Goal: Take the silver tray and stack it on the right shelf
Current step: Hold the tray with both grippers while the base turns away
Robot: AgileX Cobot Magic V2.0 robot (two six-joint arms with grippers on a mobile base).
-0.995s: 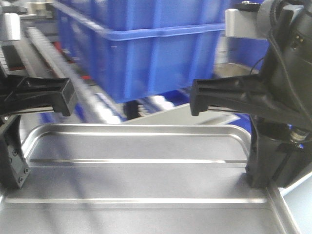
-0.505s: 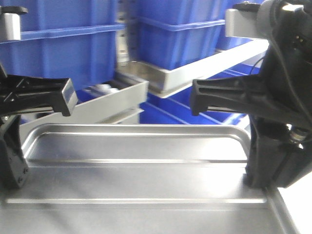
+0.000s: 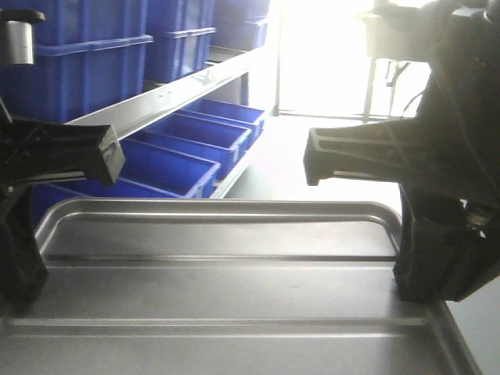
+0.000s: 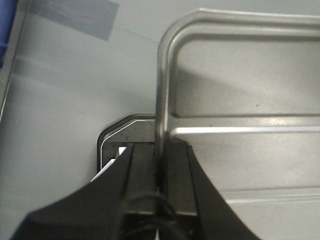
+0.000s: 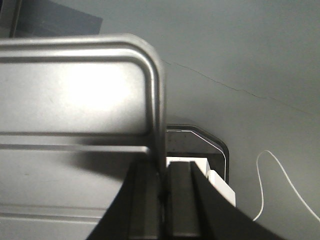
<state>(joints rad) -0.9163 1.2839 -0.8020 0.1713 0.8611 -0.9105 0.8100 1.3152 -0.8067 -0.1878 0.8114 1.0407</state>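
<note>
Silver tray [image 3: 226, 289] held between two grippers.
Left gripper [image 3: 17, 266] and right gripper [image 3: 422, 269] meet its side rims; blue bins [image 3: 183, 148] line a shelf rack [image 3: 172, 91] behind, left.

Silver tray [image 3: 219, 289]: shiny grey metal, two pale ridge lines. Left gripper [image 4: 159, 165], right gripper [image 5: 163, 180]: black. Bins [image 3: 183, 144]: saturated blue. Floor [image 4: 60, 110]: plain grey; darker patch [image 4: 77, 17], perhaps tape.

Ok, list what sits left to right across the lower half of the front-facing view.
left gripper, clamped on the tray's rim → silver tray → right gripper, clamped on the opposite rim
</note>
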